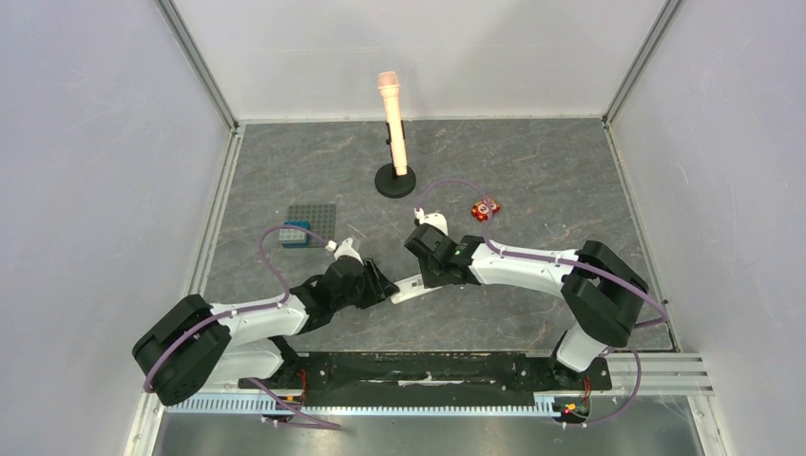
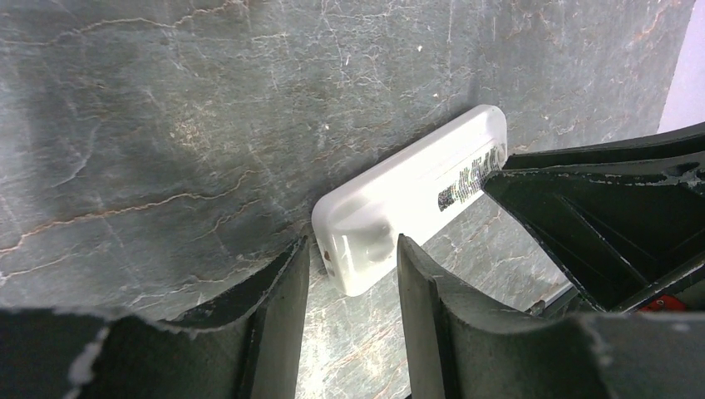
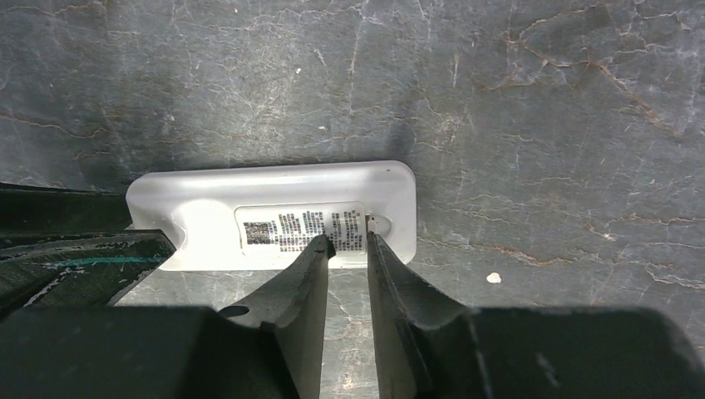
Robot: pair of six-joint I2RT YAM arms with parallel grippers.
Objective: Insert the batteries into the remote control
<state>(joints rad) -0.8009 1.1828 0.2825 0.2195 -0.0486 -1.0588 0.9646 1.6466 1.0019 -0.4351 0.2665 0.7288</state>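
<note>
The remote control [image 3: 274,212] [image 1: 411,289] lies on the grey table with its back and printed label up, between my two arms. My left gripper [image 2: 351,245] is open and its fingers straddle one short end of the remote [image 2: 416,195]. My right gripper [image 3: 349,239] stands with only a narrow gap between its jaws. Its fingertips [image 3: 326,247] rest on the remote's back at the label's edge, beside a small tab, and nothing shows between them. In the top view the left gripper [image 1: 385,285] and the right gripper [image 1: 424,276] are apart, with the remote showing between them. The batteries are out of view.
A peach microphone-like rod on a black round base [image 1: 393,123] stands at the back centre. A grey studded plate [image 1: 312,224] with a blue brick [image 1: 294,234] lies at the left. A small red block [image 1: 486,209] lies behind the right arm. White walls enclose three sides.
</note>
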